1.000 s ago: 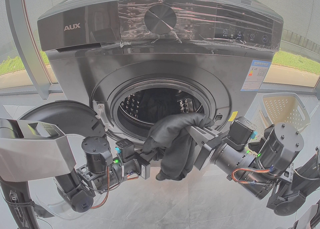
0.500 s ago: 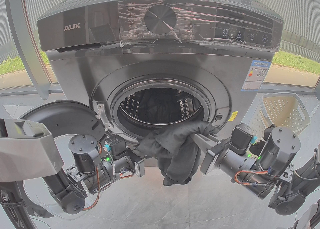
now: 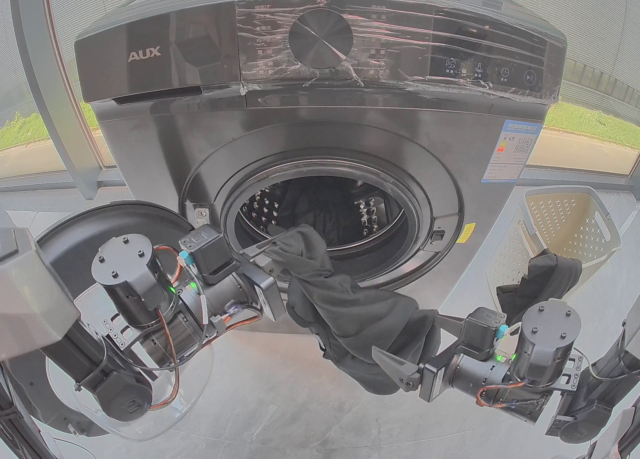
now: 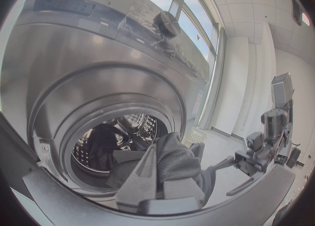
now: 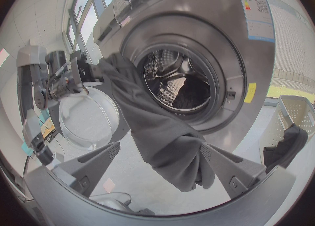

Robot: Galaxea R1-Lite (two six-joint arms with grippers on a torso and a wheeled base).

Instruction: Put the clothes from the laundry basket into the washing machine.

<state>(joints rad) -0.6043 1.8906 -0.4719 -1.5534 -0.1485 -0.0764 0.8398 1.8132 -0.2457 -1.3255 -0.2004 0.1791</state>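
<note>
Right hand (image 3: 413, 347) dropped low, spread wide; left hand (image 3: 270, 247) grips black garment (image 3: 347, 310). Feed trailing end fully into drum (image 3: 263, 210).

The tips of the left claw (image 3: 272, 245) are buried in the dark garment (image 3: 347, 313) near the frame's centre, so where they pinch cannot be read. The same cloth covers the lower-left rim of the opening of the washing machine (image 3: 320, 133) and part of one finger of the right claw (image 3: 417, 343). Inside the drum, the dark clothes (image 3: 320, 207) merge into shadow; their number is unclear. At the right, the lower part of the laundry basket (image 3: 567, 213) sits behind a second dark piece (image 3: 543, 280) and the right arm. The open door (image 3: 133, 227), lower left, is half masked by the left arm.
</note>
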